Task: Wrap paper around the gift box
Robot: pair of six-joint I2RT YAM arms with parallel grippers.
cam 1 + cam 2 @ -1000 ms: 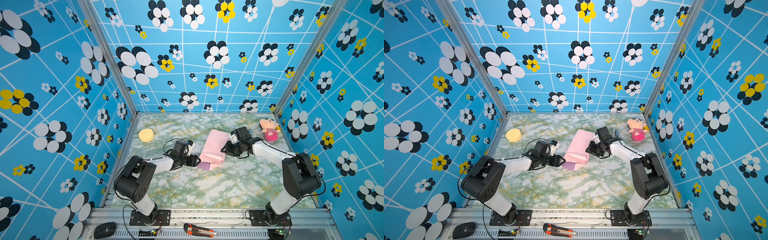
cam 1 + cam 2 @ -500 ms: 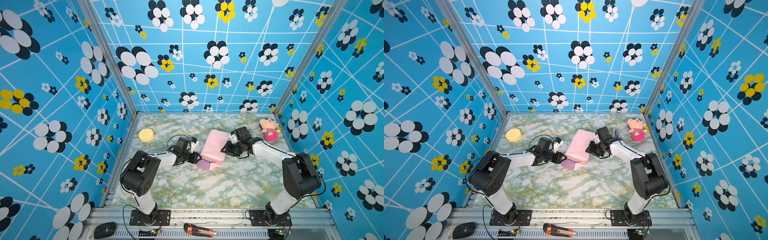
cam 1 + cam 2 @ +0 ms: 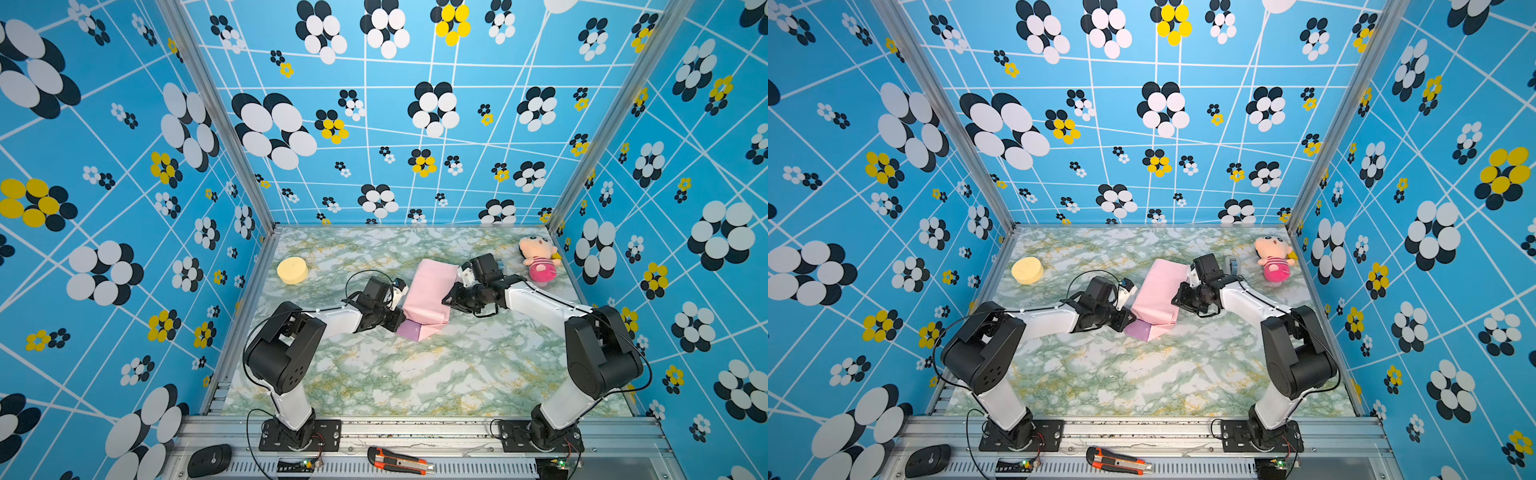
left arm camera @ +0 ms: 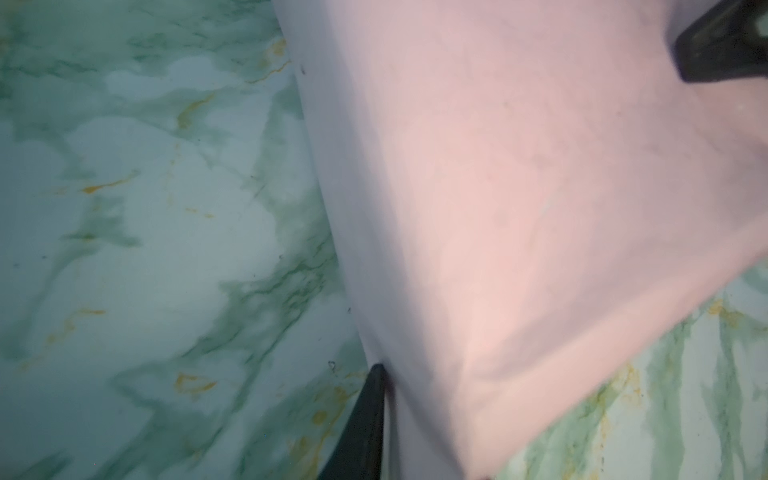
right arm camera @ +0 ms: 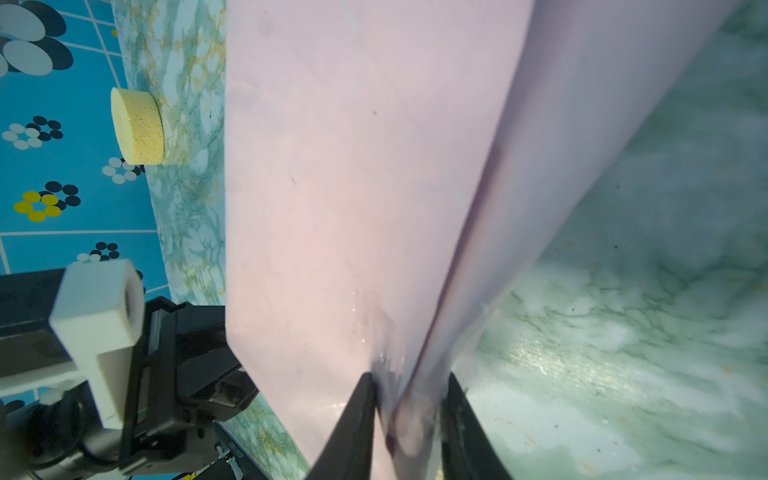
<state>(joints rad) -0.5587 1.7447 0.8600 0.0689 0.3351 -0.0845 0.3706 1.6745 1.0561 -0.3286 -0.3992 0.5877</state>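
The paper lies folded on the marble table, pale pink side up. A lilac corner sticks out at its near end. The gift box is hidden. My left gripper sits at the paper's near left edge. In the left wrist view one finger presses against the paper, which covers the other finger. My right gripper is at the paper's right edge. In the right wrist view it is shut on a fold of the paper.
A yellow round sponge lies at the back left. A plush doll sits in the back right corner, with a grey tape dispenser behind my right wrist. A utility knife and a mouse rest on the front rail. Patterned walls enclose three sides.
My left gripper has moved right to the paper's near left edge and its jaws have closed in on the paper. The right gripper keeps its hold and has not moved.
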